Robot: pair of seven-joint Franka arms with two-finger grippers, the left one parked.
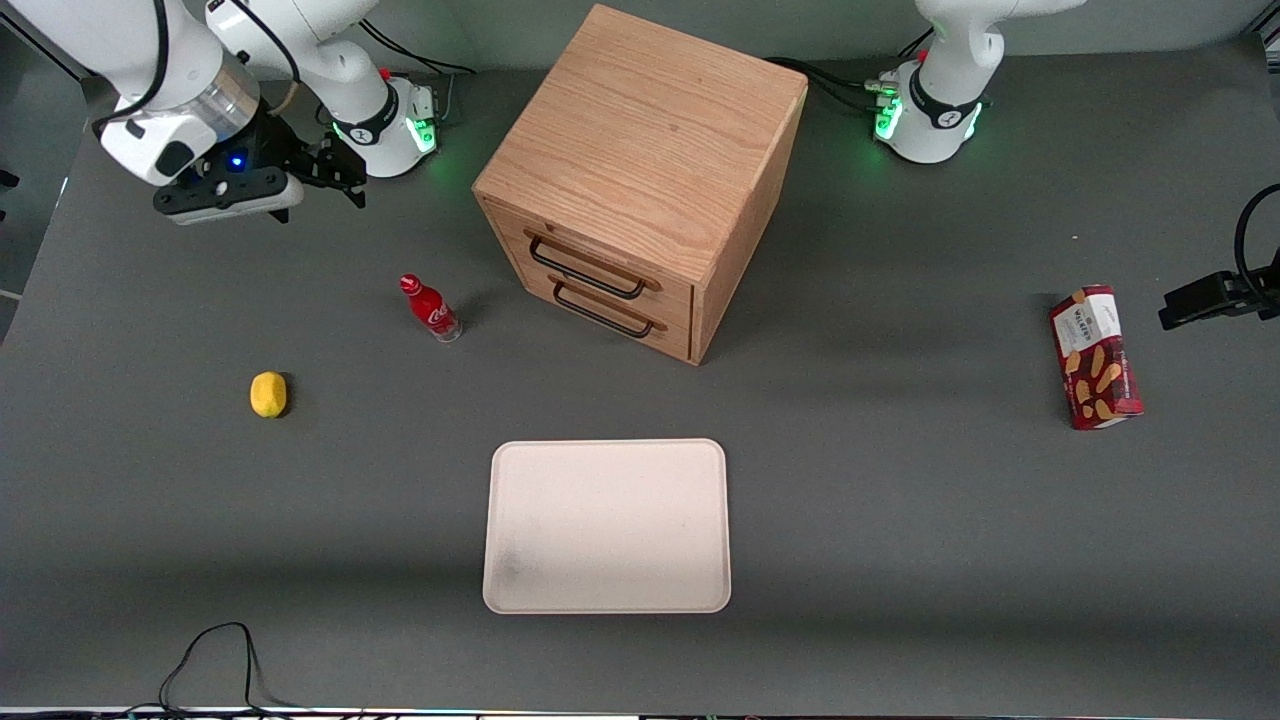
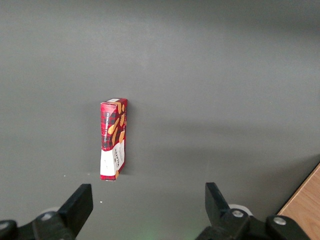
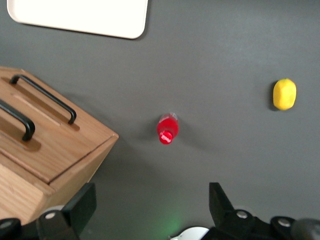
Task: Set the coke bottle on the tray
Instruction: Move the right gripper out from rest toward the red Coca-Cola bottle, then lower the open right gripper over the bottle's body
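Observation:
The coke bottle (image 1: 431,309) is small and red with a red cap and a clear base. It stands upright on the grey table beside the wooden drawer cabinet (image 1: 640,180), toward the working arm's end. The right wrist view shows it from above (image 3: 167,129). The cream tray (image 1: 607,525) lies flat and bare, nearer to the front camera than the cabinet; its corner shows in the right wrist view (image 3: 80,17). My gripper (image 1: 335,180) hangs open and empty high above the table, farther from the front camera than the bottle; the right wrist view shows its fingers spread wide (image 3: 150,207).
A yellow lemon (image 1: 268,394) lies on the table nearer the front camera than the bottle, also seen in the right wrist view (image 3: 284,94). A red snack box (image 1: 1094,357) lies toward the parked arm's end. The cabinet has two black-handled drawers (image 1: 590,290), both shut.

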